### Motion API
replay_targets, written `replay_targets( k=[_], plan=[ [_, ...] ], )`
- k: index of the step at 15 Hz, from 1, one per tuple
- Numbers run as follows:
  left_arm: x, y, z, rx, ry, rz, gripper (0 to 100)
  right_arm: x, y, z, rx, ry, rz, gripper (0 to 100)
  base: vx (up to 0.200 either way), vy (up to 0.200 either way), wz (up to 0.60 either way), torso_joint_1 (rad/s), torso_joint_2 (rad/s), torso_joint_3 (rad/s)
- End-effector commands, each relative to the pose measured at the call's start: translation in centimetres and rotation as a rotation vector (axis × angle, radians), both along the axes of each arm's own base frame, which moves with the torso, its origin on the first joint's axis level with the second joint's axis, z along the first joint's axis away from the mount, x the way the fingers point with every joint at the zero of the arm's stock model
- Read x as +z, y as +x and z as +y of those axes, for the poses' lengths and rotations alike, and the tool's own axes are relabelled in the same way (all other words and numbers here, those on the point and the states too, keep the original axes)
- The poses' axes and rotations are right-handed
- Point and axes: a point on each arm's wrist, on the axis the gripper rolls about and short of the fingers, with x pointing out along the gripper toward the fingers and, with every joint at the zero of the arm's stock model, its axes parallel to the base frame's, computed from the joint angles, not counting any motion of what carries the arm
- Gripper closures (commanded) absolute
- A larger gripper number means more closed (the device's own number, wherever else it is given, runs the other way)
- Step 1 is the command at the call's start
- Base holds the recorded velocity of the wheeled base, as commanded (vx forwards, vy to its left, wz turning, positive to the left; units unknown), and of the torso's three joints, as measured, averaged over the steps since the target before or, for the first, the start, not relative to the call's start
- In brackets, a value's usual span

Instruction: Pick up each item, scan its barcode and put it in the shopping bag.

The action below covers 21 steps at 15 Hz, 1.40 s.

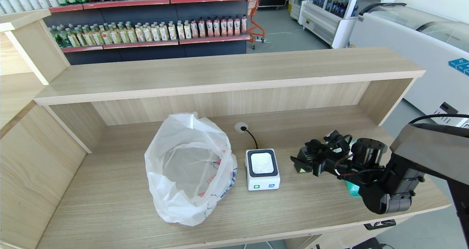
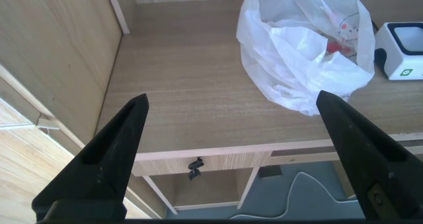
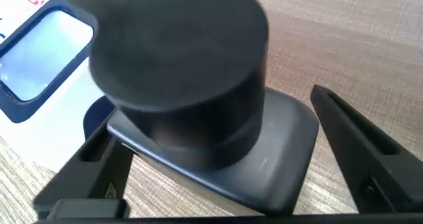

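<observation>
Got a wooden desk [image 1: 110, 205] here with a white bag [image 1: 190, 168] standing open on the left-middle part. Just right of the bag, not quite touching: a white scanner [image 1: 262, 168], window up, black cable [image 1: 252, 137] running back into a hole in the desk. Seeing the right claw [image 1: 298, 164] just right of the scanner, pointing at it. Sitting right inside that claw: a black item [image 3: 192, 98], round cap on a flat dark body. Honestly can't tell whether clamped on it or just around it. Also spotting a teal thing [image 1: 352, 188] on the desk under the right arm, mostly hidden. Left claw [image 2: 232, 97] spread wide, holding nothing, hanging above the desk's front left edge, apart from the bag. Some red and blue on the bag too, print or contents, no idea.
</observation>
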Motion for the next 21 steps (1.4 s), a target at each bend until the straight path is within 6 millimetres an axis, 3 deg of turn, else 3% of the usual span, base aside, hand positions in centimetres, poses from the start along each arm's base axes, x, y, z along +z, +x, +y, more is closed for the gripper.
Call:
replay_targets(
  k=[1, 7, 10, 12, 15, 21],
  plan=[
    [0.0, 0.0, 0.0, 0.0, 0.0, 0.001, 0, -0.8, 0.0, -0.1, 0.0, -0.003, 0.022, 100, 0.0, 0.0, 0.0, 0.0, 0.0, 0.0],
    [0.0, 0.0, 0.0, 0.0, 0.0, 0.001, 0, -0.1, -0.2, 0.1, 0.004, -0.008, 0.003, 100, 0.0, 0.0, 0.0, 0.0, 0.0, 0.0],
    [0.0, 0.0, 0.0, 0.0, 0.0, 0.001, 0, 2.6, -0.3, 0.1, 0.007, -0.029, -0.092, 100, 0.0, 0.0, 0.0, 0.0, 0.0, 0.0],
    [0.0, 0.0, 0.0, 0.0, 0.0, 0.001, 0, 6.0, -1.0, 0.1, 0.008, -0.037, -0.175, 100, 0.0, 0.0, 0.0, 0.0, 0.0, 0.0],
    [0.0, 0.0, 0.0, 0.0, 0.0, 0.001, 0, 8.5, -2.0, -0.1, 0.004, -0.035, -0.23, 100, 0.0, 0.0, 0.0, 0.0, 0.0, 0.0],
    [0.0, 0.0, 0.0, 0.0, 0.0, 0.001, 0, 15.9, -8.3, 0.7, 0.061, -0.08, -0.448, 100, 0.0, 0.0, 0.0, 0.0, 0.0, 0.0]
  ],
)
